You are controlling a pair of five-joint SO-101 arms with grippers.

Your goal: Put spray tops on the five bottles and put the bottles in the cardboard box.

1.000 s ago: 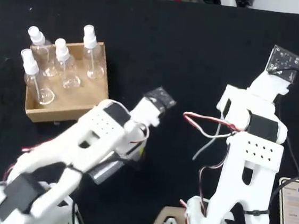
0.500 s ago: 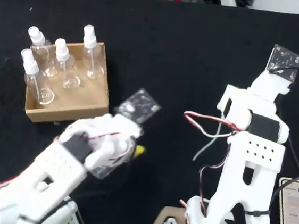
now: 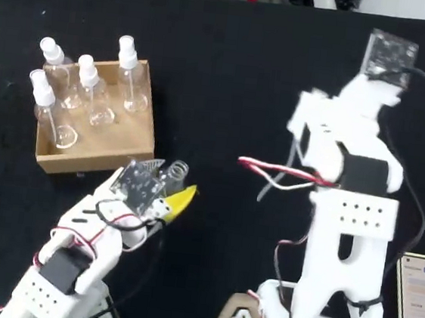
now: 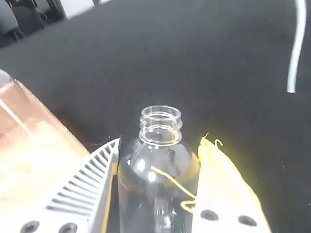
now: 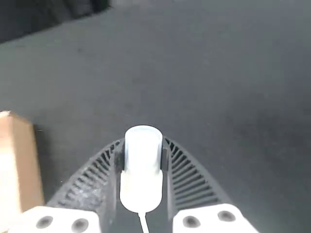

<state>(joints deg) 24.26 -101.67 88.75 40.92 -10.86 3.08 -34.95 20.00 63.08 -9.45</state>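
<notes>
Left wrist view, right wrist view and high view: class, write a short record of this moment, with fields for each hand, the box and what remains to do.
Left hand: shut on a clear plastic bottle, threaded neck open, no top on it.
Right hand: shut on a white plastic spray top.
Box: brown cardboard box on the black table, holding four clear bottles that stand with white spray tops on.
Left to do: top the fifth bottle, then box it.

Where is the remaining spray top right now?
Right wrist view: the spray top is clamped in the right gripper, over black table near the cardboard box.
</notes>
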